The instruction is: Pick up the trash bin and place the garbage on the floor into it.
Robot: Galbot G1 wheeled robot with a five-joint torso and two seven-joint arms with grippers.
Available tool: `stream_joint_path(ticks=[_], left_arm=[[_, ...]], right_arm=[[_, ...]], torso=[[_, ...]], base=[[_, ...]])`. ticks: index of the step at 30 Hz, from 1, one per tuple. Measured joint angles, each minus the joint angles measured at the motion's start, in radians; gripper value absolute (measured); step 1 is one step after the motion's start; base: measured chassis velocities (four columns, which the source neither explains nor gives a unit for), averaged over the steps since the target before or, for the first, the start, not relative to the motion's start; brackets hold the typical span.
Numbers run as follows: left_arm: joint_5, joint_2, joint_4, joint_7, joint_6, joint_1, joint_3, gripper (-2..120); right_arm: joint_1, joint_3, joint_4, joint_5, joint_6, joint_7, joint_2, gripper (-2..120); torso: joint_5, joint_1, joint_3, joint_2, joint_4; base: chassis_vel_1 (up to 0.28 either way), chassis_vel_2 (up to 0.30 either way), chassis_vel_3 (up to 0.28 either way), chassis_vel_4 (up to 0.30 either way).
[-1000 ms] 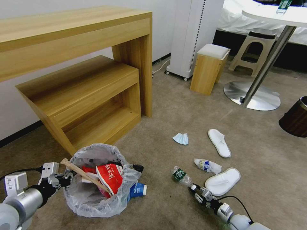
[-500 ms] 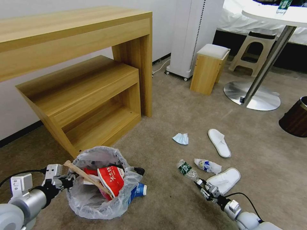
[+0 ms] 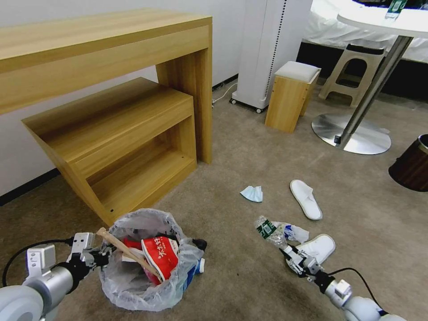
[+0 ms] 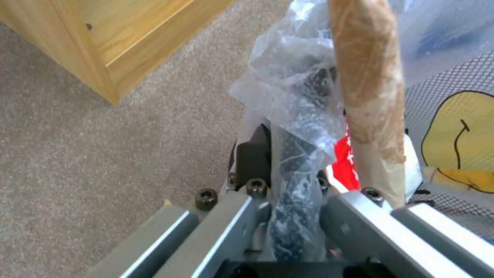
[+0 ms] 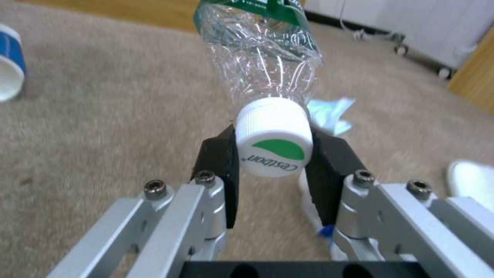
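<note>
The trash bin (image 3: 147,263) is sitting at about seven o'clock in the head view, lower and a little further right than a second ago, its rim pinched between the closed fingers of the left gripper (image 3: 101,258), which is gripping the black edge and the clear liner together (image 4: 293,162). A wooden stick (image 3: 127,252) is leaning across the rim, right beside that gripper, with a red wrapper (image 3: 161,256) piled inside and a blue-white paper cup (image 3: 196,267) showing at the bin's four o'clock side.

The right gripper (image 3: 294,258) is clamping the white cap (image 5: 273,143) of the crushed bottle (image 3: 269,229). Over the last second it has been carrying the bottle up and toward the robot's right: the bottle was low at about six o'clock, and it is now standing up from the jaws at about five o'clock, overlapping the crumpled wrapper (image 3: 294,232).

On the beige carpet (image 3: 232,156), one white slipper (image 3: 318,247) is lying just beside the right gripper, a second slipper (image 3: 305,198) at its twelve o'clock, and a light-blue mask (image 3: 252,193) at eleven o'clock. A wooden desk (image 3: 102,89) is filling the ten o'clock side, with a small wooden stool (image 3: 292,96), a white unit (image 3: 267,49) and a round table's steel base (image 3: 350,133) toward one o'clock, and a brown bin (image 3: 412,165) at three o'clock.
</note>
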State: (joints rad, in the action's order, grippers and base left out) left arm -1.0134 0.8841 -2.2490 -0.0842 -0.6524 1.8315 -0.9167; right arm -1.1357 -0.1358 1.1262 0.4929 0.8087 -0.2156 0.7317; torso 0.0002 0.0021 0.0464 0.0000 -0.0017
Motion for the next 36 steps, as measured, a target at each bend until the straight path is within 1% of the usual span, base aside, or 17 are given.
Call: stream_joint_path(ticks=[2, 5, 6, 7, 14, 17, 27, 30, 32, 34, 36], left_arm=[[0.004, -0.007, 0.002, 0.001, 0.000, -0.002, 0.007, 0], [0.005, -0.012, 0.003, 0.001, 0.000, -0.003, 0.010, 0], [0.005, -0.018, 0.005, 0.002, -0.001, -0.005, 0.013, 0], [0.005, -0.018, 0.005, 0.002, -0.001, -0.005, 0.013, 0], [0.003, -0.052, 0.018, 0.006, -0.002, -0.027, 0.028, 0], [-0.002, -0.065, 0.026, 0.005, -0.006, -0.042, 0.037, 0], [-0.072, -0.114, 0.052, -0.025, -0.023, -0.102, 0.054, 0], [-0.082, -0.124, 0.063, -0.027, -0.025, -0.122, 0.062, 0], [-0.088, -0.125, 0.069, -0.028, -0.030, -0.137, 0.072, 0], [-0.088, -0.125, 0.069, -0.028, -0.030, -0.138, 0.073, 0], [-0.088, -0.125, 0.071, -0.026, -0.032, -0.143, 0.077, 0]], right_arm=[[-0.025, 0.030, 0.048, 0.005, 0.000, 0.000, -0.036, 26], [-0.040, 0.048, 0.081, 0.008, 0.000, 0.000, -0.059, 26], [-0.055, 0.068, 0.115, 0.012, 0.000, 0.002, -0.082, 26], [-0.055, 0.068, 0.115, 0.012, 0.000, 0.002, -0.082, 26], [-0.082, 0.130, 0.228, 0.019, -0.002, 0.005, -0.148, 26], [-0.078, 0.135, 0.261, 0.027, -0.005, 0.005, -0.170, 26], [-0.032, 0.129, 0.380, 0.054, -0.031, 0.008, -0.237, 26], [-0.002, 0.108, 0.420, 0.063, -0.042, 0.017, -0.255, 26], [0.038, 0.077, 0.482, 0.074, -0.061, 0.027, -0.273, 26], [0.043, 0.073, 0.490, 0.075, -0.063, 0.027, -0.275, 26], [0.073, 0.042, 0.557, 0.087, -0.079, 0.029, -0.292, 26]], torso=[[-0.0003, 0.000, 0.000, 0.000, -0.0001], [-0.0001, 0.000, 0.000, 0.000, 0.0000], [0.0000, 0.000, 0.000, 0.000, 0.0000], [0.0000, 0.000, 0.000, 0.000, 0.0000], [-0.0001, 0.000, 0.000, 0.000, 0.0000], [-0.0002, 0.000, 0.000, 0.000, 0.0000], [-0.0003, 0.000, 0.000, 0.000, -0.0001], [-0.0002, 0.000, 0.000, 0.000, 0.0000], [-0.0004, 0.000, 0.000, 0.000, 0.0001], [-0.0004, 0.000, 0.000, 0.000, 0.0001], [-0.0002, 0.000, 0.000, 0.000, 0.0001]], base=[[0.000, 0.000, 0.000, 0.000], [0.000, 0.000, 0.000, 0.000], [0.000, 0.000, 0.000, 0.000], [0.000, 0.000, 0.000, 0.000], [0.000, 0.000, 0.000, 0.000], [0.000, 0.000, 0.000, 0.000], [0.000, 0.000, 0.000, 0.000], [0.000, 0.000, 0.000, 0.000], [0.000, 0.000, 0.000, 0.000], [0.000, 0.000, 0.000, 0.000], [0.000, 0.000, 0.000, 0.000]])
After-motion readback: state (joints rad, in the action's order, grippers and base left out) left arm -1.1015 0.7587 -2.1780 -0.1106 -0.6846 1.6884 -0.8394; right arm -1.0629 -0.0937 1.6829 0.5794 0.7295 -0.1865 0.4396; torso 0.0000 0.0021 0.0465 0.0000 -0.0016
